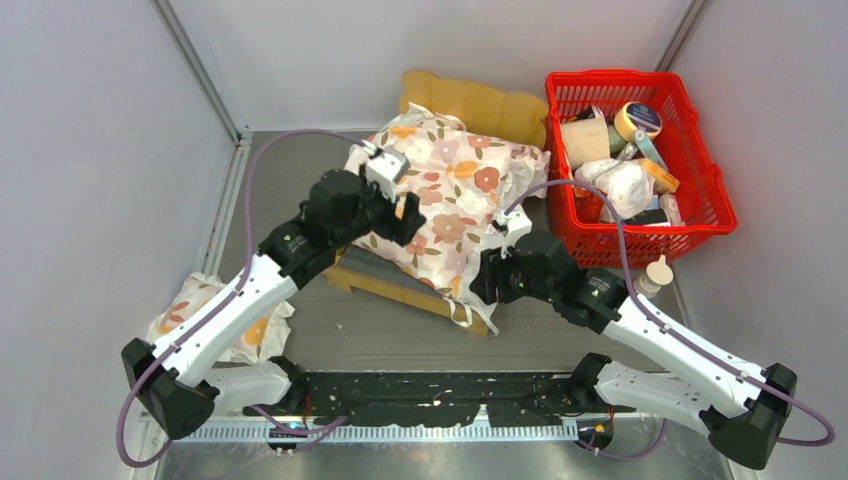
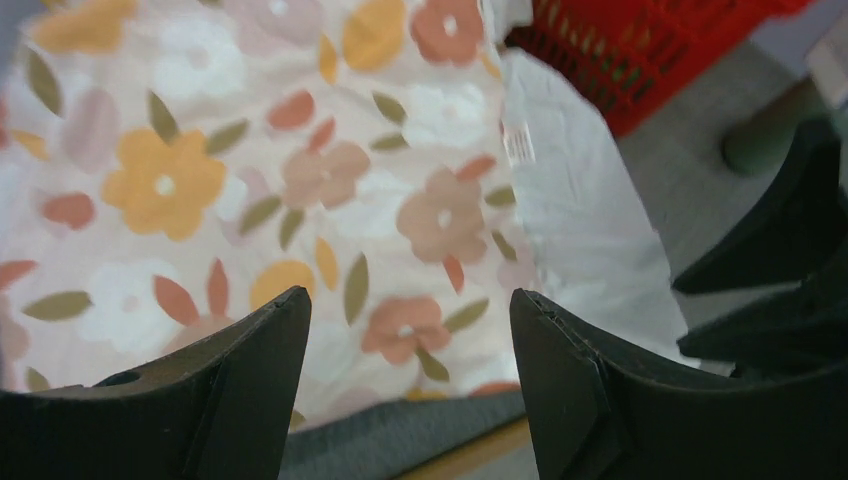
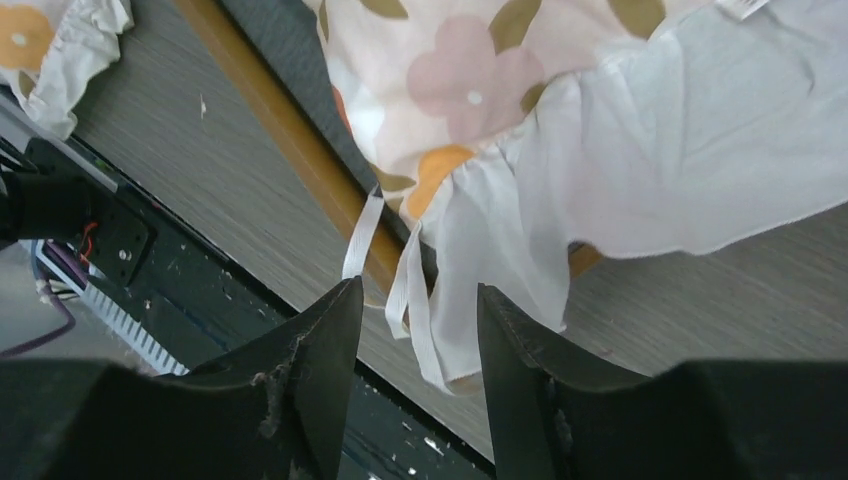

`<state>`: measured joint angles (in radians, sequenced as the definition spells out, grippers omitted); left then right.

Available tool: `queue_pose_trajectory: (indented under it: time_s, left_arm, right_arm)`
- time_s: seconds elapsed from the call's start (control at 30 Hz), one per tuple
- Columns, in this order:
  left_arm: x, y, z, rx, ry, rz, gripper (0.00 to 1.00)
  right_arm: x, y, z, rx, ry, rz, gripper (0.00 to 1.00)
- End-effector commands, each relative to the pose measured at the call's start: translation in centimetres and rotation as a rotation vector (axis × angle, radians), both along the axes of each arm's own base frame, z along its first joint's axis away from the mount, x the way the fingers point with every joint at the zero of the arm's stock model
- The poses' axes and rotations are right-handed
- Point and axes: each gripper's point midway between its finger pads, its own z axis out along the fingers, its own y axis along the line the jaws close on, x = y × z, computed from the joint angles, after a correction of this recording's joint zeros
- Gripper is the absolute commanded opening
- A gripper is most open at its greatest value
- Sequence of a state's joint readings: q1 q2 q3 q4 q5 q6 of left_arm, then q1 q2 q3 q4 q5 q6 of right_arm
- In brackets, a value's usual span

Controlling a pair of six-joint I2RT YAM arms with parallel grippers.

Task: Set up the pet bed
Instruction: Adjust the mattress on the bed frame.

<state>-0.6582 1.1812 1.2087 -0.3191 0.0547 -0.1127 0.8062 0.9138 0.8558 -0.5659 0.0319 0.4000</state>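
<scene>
small light-wood pet bed [image 1: 392, 286] with grey fabric, centred on grey desk [image 1: 330, 345]; red plastic basket [image 1: 712, 205] near its right | white floral cushion [image 1: 450, 190] overhangs near-right corner | left claw [image 2: 400, 300] released above cushion | right claw [image 3: 420, 292] low at that corner, unclenched

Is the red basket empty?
No, the basket holds a tape roll and several wrapped items.

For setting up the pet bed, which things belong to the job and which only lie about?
Job: pet bed; floral cushion on it.
Lying about: red basket; small floral cushion at left; white bottle beside the basket.
</scene>
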Motion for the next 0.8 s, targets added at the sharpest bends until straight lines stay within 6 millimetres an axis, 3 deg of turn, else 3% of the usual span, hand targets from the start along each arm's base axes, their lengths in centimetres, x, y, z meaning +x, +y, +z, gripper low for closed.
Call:
queue_pose_trajectory:
  time_s: [0.0, 0.1, 0.23, 0.53, 0.63, 0.77]
  left_arm:
    - [-3.0, 0.8, -9.4, 0.233, 0.232, -0.044, 0.76]
    - [-5.0, 0.0, -11.2, 0.202, 0.377, -0.052, 0.75]
    - [-5.5, 0.1, -13.9, 0.264, 0.425, 0.056, 0.78]
    - [-6.9, -3.0, -17.1, 0.320, 0.590, 0.220, 0.81]
    - [-6.9, -3.9, -18.2, 0.289, 0.639, 0.269, 0.82]
    - [-5.5, -5.0, -18.8, 0.239, 0.609, 0.316, 0.83]
  right_arm:
    - [-1.1, 0.1, -0.6, 0.036, 0.036, 0.002, 0.52]
    - [0.2, -1.7, -1.0, -0.009, 0.005, -0.122, 0.56]
    - [1.0, -2.3, 0.2, 0.007, -0.052, -0.172, 0.58]
    - [0.6, -3.0, 0.7, 0.027, -0.084, -0.170, 0.60]
    - [0.4, -3.4, 1.2, 0.050, -0.105, -0.177, 0.61]
    - [0.1, -4.0, 1.3, 0.059, -0.128, -0.187, 0.62]
